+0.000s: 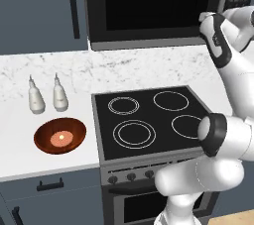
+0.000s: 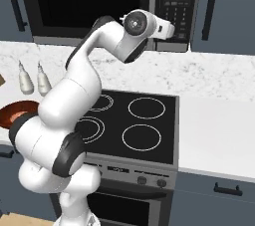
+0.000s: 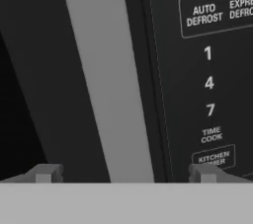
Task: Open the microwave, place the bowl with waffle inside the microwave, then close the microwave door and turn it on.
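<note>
The microwave [image 1: 154,6] hangs above the stovetop with its dark-glass microwave door [image 2: 84,3] shut. My gripper [image 3: 123,174] is open, fingertips wide apart, right in front of the door's grey right frame strip [image 3: 108,94], next to the keypad [image 3: 207,70]. Nothing sits between the fingers. In the right base view the hand [image 2: 169,30] is raised to the seam between door and keypad. The reddish-brown bowl [image 1: 60,135] rests on the counter left of the stove, with the small pale waffle [image 1: 61,138] in its middle. An edge of the bowl [image 2: 15,112] peeks out behind my arm.
Two white bottles [image 1: 36,96] [image 1: 60,93] stand behind the bowl. The black stovetop [image 1: 149,120] lies below the microwave. A blue-grey cabinet with a dark bar handle [image 1: 74,6] is left of the microwave. White counter [image 2: 219,130] stretches right of the stove.
</note>
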Available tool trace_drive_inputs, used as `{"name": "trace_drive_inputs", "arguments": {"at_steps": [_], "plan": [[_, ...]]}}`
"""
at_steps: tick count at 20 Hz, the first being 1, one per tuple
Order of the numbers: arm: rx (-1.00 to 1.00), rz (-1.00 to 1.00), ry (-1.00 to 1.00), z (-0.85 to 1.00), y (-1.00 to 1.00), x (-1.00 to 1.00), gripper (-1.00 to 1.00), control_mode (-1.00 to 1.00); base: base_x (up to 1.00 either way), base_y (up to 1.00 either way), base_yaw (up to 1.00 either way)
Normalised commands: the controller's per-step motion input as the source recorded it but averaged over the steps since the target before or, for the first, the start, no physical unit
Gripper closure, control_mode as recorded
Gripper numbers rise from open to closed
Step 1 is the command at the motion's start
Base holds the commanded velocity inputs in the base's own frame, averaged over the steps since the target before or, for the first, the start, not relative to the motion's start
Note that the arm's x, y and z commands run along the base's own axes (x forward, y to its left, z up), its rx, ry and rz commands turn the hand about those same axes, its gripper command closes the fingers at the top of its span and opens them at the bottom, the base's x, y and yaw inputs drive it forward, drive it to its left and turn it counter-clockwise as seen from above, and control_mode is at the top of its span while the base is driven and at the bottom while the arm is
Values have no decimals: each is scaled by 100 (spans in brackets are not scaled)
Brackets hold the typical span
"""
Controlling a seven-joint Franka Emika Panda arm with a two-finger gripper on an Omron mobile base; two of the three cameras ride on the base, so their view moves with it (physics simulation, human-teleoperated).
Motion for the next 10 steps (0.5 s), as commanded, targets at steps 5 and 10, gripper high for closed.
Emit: {"name": "trace_drive_inputs", "arguments": {"at_steps": [5,10], "plan": [[3,8,0,-9,0,95,100,-100,0,0,0],[0,2,-4,-13,1,47,100,-100,0,0,0]]}}
